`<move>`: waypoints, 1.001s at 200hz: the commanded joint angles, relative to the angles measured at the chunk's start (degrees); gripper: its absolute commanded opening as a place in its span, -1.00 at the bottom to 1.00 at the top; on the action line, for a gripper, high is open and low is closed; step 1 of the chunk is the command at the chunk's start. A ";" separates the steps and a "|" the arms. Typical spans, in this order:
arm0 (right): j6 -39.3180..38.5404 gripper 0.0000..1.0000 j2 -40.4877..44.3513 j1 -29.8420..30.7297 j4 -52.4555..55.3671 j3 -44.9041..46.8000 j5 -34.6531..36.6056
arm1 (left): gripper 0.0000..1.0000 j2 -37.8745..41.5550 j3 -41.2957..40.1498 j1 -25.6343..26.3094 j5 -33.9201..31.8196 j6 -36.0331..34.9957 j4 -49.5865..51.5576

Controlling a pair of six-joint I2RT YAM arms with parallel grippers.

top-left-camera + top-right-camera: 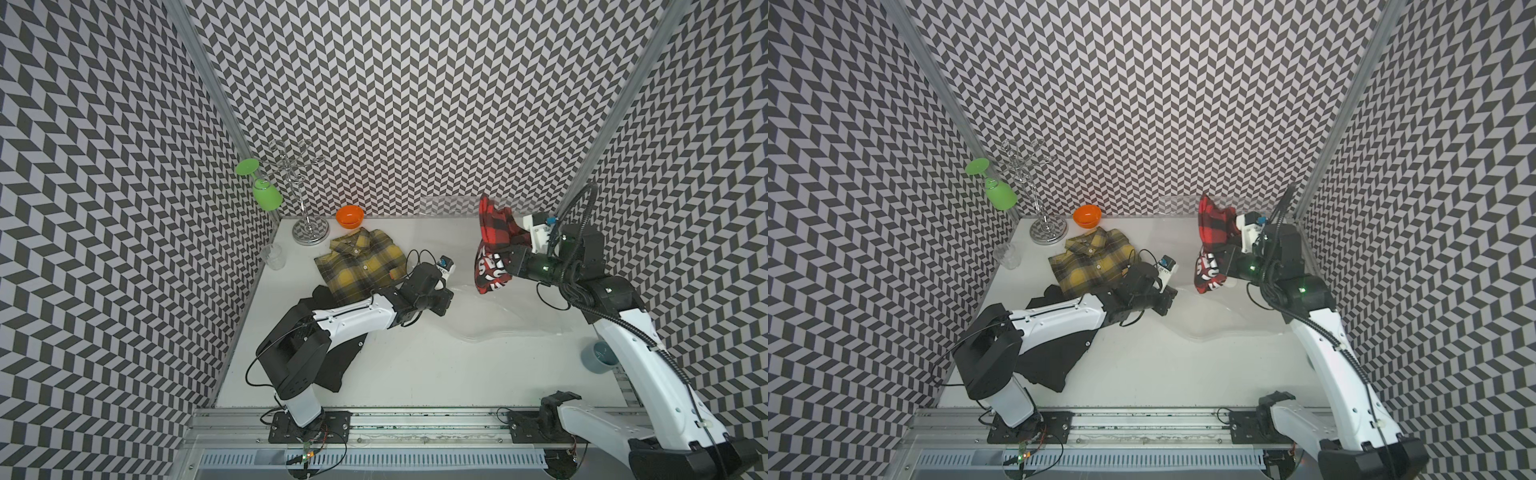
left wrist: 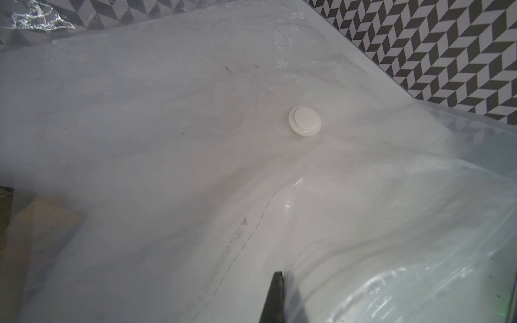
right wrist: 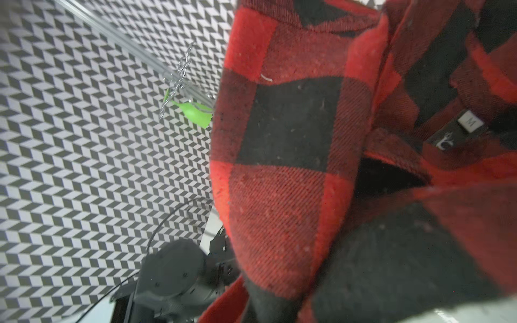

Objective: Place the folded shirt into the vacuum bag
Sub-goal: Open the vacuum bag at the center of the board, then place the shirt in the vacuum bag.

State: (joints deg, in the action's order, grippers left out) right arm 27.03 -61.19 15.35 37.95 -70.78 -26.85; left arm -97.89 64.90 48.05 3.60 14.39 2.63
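Note:
The shirt [image 1: 494, 245], red-and-black plaid, hangs bunched in the air near the back right wall. My right gripper [image 1: 510, 254] is shut on it, its fingers buried in the cloth. In the right wrist view the plaid shirt [image 3: 293, 139] fills most of the picture. The clear vacuum bag [image 1: 498, 320] lies on the white table below and in front of the shirt, its left edge lifted. My left gripper [image 2: 280, 275] is shut on the film at the bag's left edge. The round white valve [image 2: 305, 121] lies ahead of it.
A yellow plaid shirt [image 1: 359, 264] and a black garment [image 1: 336, 357] lie left of the bag under my left arm. An orange bowl [image 1: 350, 217], a wire rack [image 1: 307, 232] with a green goblet [image 1: 266, 195] and a clear cup [image 1: 273, 255] stand back left. A grey-blue mug [image 1: 598, 357] stands at the right edge.

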 commanded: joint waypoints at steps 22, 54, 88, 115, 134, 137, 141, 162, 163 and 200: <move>0.39 -0.97 5.16 11.25 2.21 -1.09 9.53 | -1.00 -0.83 4.06 -2.14 7.36 6.03 -1.22; 2.13 -1.00 7.07 19.92 1.60 7.05 12.95 | -1.00 -1.12 6.90 -3.27 10.64 7.93 -1.93; 2.20 -1.00 6.12 25.41 2.90 16.02 20.49 | -1.00 -2.62 9.91 -4.73 15.02 10.82 -2.38; 1.65 -1.00 3.41 25.43 4.98 21.00 22.74 | -1.00 -2.33 12.09 -4.95 15.50 10.69 -1.03; 1.80 -1.00 3.42 25.52 7.75 20.43 26.00 | -1.00 -2.41 13.58 -5.02 14.89 9.80 0.66; 1.81 -1.00 3.69 25.51 8.20 19.81 26.79 | -1.00 -2.60 13.86 -5.02 14.76 9.59 1.04; 1.71 -1.00 4.01 25.51 8.81 18.71 27.84 | -1.00 -2.84 14.18 -5.14 14.56 9.37 1.49; -0.57 -1.00 4.51 25.51 12.59 10.35 32.89 | -1.00 -4.39 14.99 -5.34 14.34 8.81 2.83; -0.70 -1.00 4.50 25.51 12.76 9.94 32.95 | -1.00 -4.45 14.99 -5.38 14.42 8.81 2.82; -5.11 -1.00 4.26 27.92 13.10 0.13 27.59 | -1.00 -6.41 17.24 -6.41 16.80 8.46 3.50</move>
State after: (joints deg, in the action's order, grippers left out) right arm 25.65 -58.41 41.04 53.65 -65.54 0.84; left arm -103.07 79.24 42.39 17.65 23.88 5.63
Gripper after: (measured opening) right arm 0.124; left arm 0.044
